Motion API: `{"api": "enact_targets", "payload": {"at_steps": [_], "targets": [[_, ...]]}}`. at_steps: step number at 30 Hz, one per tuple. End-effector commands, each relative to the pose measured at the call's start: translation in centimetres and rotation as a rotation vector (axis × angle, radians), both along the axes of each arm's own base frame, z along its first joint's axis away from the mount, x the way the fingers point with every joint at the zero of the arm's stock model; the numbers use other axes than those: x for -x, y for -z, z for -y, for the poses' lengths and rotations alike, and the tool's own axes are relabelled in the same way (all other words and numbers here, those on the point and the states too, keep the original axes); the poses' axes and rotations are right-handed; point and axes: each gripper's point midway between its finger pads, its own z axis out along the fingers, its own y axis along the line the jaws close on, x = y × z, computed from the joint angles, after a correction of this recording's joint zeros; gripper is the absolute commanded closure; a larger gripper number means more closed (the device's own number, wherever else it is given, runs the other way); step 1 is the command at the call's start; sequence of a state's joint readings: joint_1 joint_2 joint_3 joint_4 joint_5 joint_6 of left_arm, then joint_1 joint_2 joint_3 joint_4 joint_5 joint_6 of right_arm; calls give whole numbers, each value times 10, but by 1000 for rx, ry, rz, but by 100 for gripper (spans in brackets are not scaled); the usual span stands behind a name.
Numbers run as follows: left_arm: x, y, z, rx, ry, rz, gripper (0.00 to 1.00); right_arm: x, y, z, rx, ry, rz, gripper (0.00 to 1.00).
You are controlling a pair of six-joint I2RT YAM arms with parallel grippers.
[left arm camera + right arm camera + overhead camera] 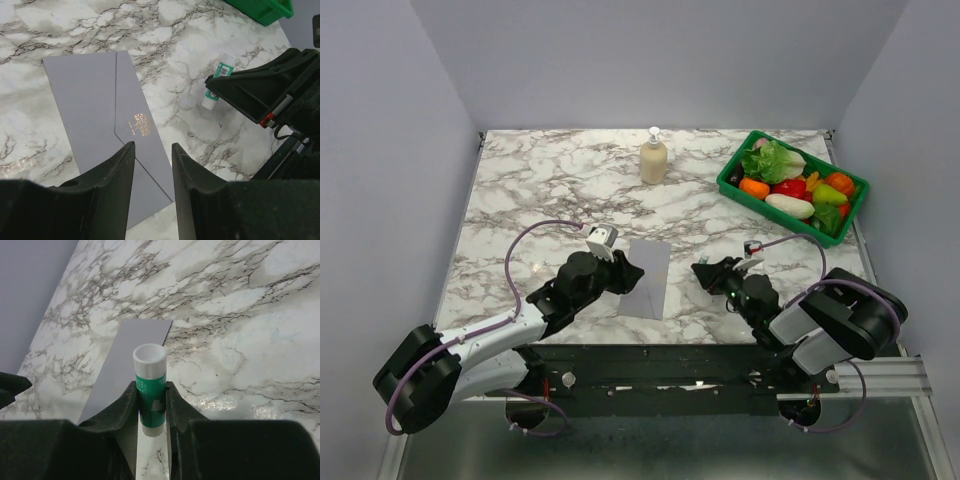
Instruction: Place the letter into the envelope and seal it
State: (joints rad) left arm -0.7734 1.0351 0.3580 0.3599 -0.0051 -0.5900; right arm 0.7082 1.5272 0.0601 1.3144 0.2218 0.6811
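Top view: envelope [650, 278] lies flat on the marble tabletop [540, 180], centre, just ahead of my bases. My left hand [622, 274] sits at its 9 o'clock edge. My right hand [703, 270] is off at 3 o'clock, apart from it. Soap bottle [653, 157] at 12, vegetable basket [735, 192] at 2. No letter visible anywhere; it may be inside already, cannot tell.

Left wrist: left hand released, fingers [107, 195] spread above the envelope's near end, nothing between them. The flap [145, 145] lies folded down, gold emblem [139, 125] on it.

Right wrist: right hand clenched on a glue stick [151, 390], pointing toward the envelope at 11 o'clock.

Judgement: thin paper, light and limp, likely to skate on polished marble. I'd pin the body and lift the flap by its free edge.
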Motion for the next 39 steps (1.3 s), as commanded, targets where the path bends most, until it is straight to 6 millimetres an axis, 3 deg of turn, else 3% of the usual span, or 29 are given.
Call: {"api": "enact_targets", "payload": {"at_steps": [1, 23, 39], "targets": [[1, -5, 3, 16, 29, 21, 57, -13, -70, 5, -182, 49, 217, 99], [-1, -1, 5, 12, 38, 10, 59, -22, -67, -13, -176, -20, 209, 99], [-3, 1, 4, 9, 37, 8, 60, -27, -57, -8, -164, 14, 183, 99]]}}
